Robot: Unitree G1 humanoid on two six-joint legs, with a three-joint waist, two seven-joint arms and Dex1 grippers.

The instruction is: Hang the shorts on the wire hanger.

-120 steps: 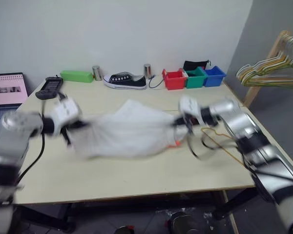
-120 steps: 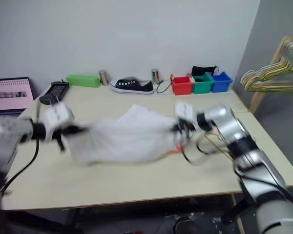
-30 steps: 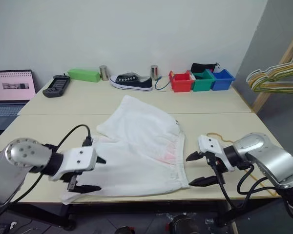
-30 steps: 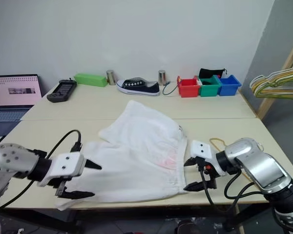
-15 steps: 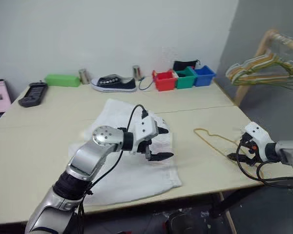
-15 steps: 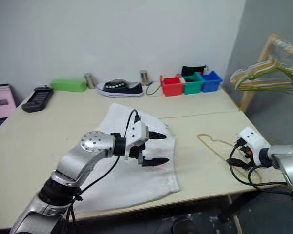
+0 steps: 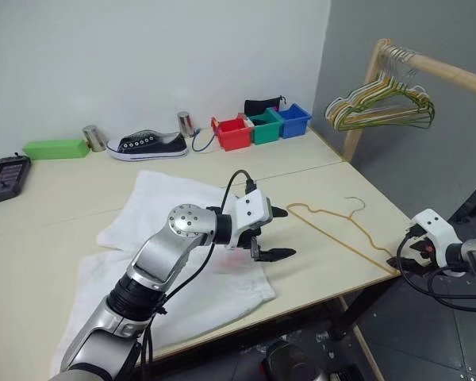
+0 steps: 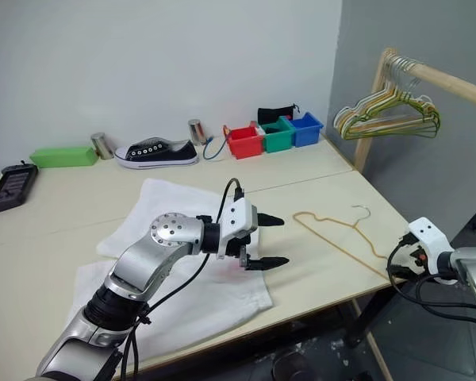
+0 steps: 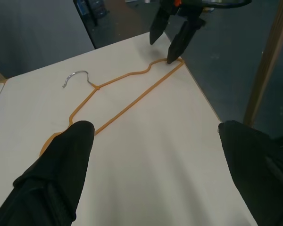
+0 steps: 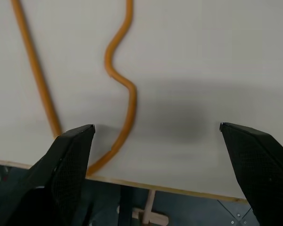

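On the table's (image 7: 317, 178) left part, shorts (image 7: 166, 238) lie flat and crumpled, nothing gripping them. Left gripper (image 7: 278, 232) hovers over their right edge, jaws spread wide, empty, pointing toward the wire hanger (image 7: 333, 226), which lies flat on the bare wood. At the hanger's far-right corner by the table edge, right gripper (image 9: 172, 35) also wide apart, empty, tips close to the wire.

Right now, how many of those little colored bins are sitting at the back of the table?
3, side by side along the back edge of the table: the red bin nearest the shoe, the green bin in the middle, the blue bin at the far end.
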